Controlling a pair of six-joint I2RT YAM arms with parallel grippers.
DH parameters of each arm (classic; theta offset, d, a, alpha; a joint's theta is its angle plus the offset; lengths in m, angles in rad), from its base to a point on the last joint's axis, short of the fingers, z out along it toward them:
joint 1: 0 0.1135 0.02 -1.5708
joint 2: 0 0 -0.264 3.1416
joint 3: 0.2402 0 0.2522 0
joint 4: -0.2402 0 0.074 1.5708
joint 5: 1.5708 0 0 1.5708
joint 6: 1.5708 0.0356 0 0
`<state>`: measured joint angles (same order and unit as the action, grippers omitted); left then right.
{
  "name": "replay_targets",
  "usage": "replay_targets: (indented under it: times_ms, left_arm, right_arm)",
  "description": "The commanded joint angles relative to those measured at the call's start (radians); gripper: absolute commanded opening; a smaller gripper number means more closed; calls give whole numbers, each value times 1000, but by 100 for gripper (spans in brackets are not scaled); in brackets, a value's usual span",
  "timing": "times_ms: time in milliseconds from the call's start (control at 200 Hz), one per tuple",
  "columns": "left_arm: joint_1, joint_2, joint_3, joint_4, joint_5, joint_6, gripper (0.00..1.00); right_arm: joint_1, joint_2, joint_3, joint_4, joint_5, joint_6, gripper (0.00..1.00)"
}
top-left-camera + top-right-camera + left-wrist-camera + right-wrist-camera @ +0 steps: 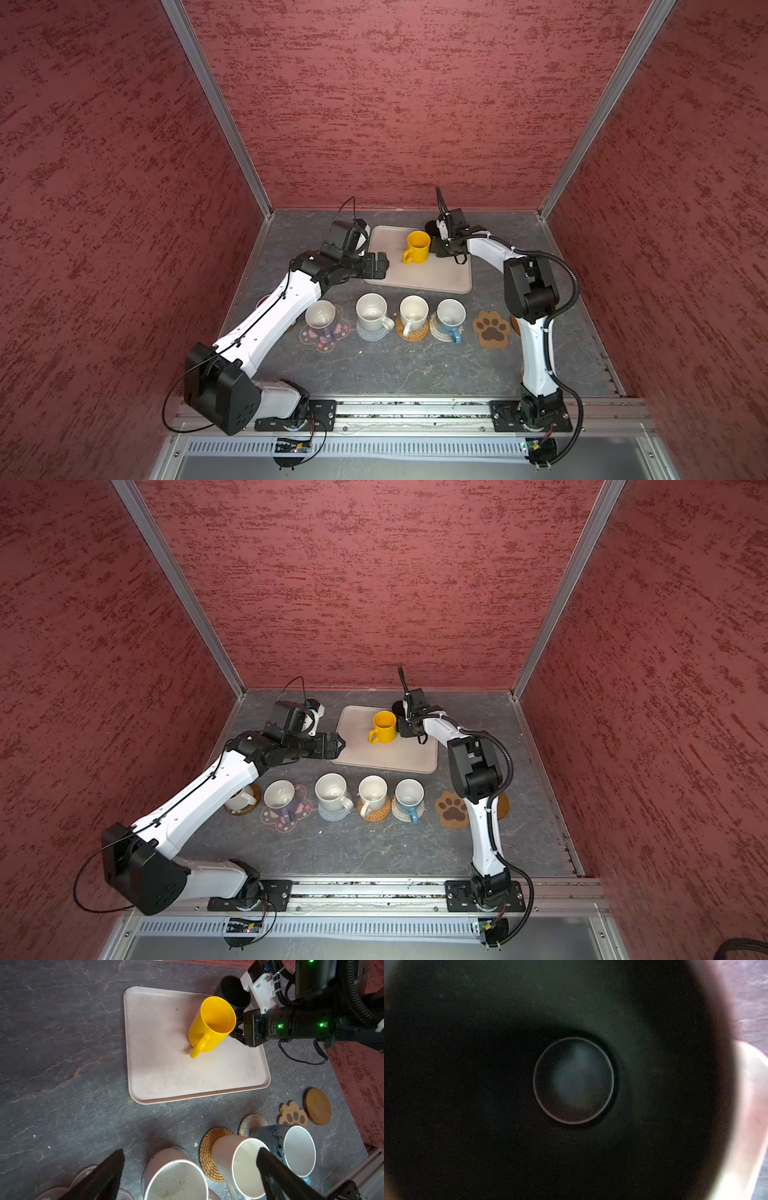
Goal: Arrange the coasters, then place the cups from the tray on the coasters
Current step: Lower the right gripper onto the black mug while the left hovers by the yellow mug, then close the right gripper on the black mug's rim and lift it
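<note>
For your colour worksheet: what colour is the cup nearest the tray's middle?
The cup is yellow, clearest in the left wrist view.

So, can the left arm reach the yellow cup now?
Probably yes: the left gripper is open at the tray edge, only bare tray between it and the yellow cup. The right gripper, at the black cup, crowds the other side.

You see a glossy yellow cup (pixel 212 1024) on a matt, scuffed tray (pixel 166 1076), a rough woven straw coaster (pixel 208 1147) at lower right, and a smooth wooden disc (pixel 316 1105).
</note>
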<state>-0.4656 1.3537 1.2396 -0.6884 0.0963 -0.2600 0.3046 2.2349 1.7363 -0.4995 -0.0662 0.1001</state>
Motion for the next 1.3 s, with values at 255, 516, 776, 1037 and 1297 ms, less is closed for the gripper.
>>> replay_targets:
  times_ms: [255, 516, 776, 1037, 1297]
  left_arm:
    - [10, -27, -11, 10, 0, 10, 100]
    - [18, -24, -20, 23, 13, -3, 100]
    - [17, -15, -32, 43, 32, -21, 100]
    - [13, 10, -17, 47, 57, -34, 100]
    - [-17, 34, 0, 46, 47, -45, 100]
  right_arm:
    - [8, -10, 28, 12, 38, 4, 9]
    - [18, -47, -1, 22, 58, 3, 0]
    - [18, -180, -125, 80, 70, 19, 0]
    - [19, -310, -247, 102, 78, 44, 0]
    - [21, -442, -360, 114, 69, 94, 0]
